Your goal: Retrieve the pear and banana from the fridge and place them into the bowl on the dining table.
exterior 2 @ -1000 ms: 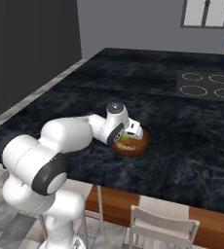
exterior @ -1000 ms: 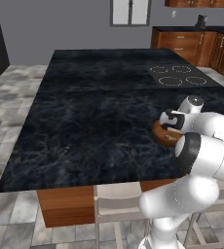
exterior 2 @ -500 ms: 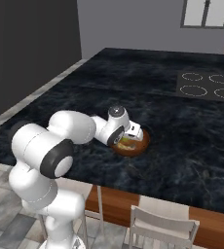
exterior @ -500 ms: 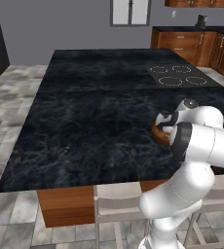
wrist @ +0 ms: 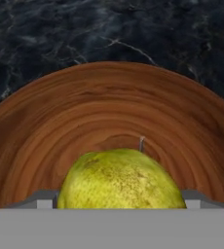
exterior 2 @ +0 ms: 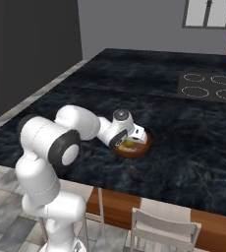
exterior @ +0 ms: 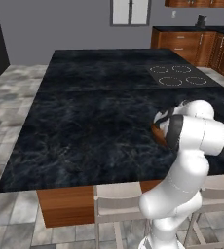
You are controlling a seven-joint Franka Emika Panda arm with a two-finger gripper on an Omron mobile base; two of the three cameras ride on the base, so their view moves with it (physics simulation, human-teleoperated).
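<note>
One pear (wrist: 121, 180) sits in the wooden bowl (wrist: 109, 112) near the worktop's (exterior: 94, 121) front edge, between the spread gripper (wrist: 119, 197); smooth, firm, light, best taken at its belly.

Yellow-green speckled round pear (wrist: 121, 180) with brown flecks; reddish-brown wooden round bowl (wrist: 109, 112), ringed grain, darker rim. Black white-veined marble worktop (exterior: 94, 112), brown wood base. White robot arm (exterior 2: 61, 142) with dark joints. Grey-tiled floor (exterior: 11, 97).

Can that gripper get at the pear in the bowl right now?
Probably yes: the gripper hangs over the bowl, and the pear sits directly ahead between its tips, with nothing between.
</note>
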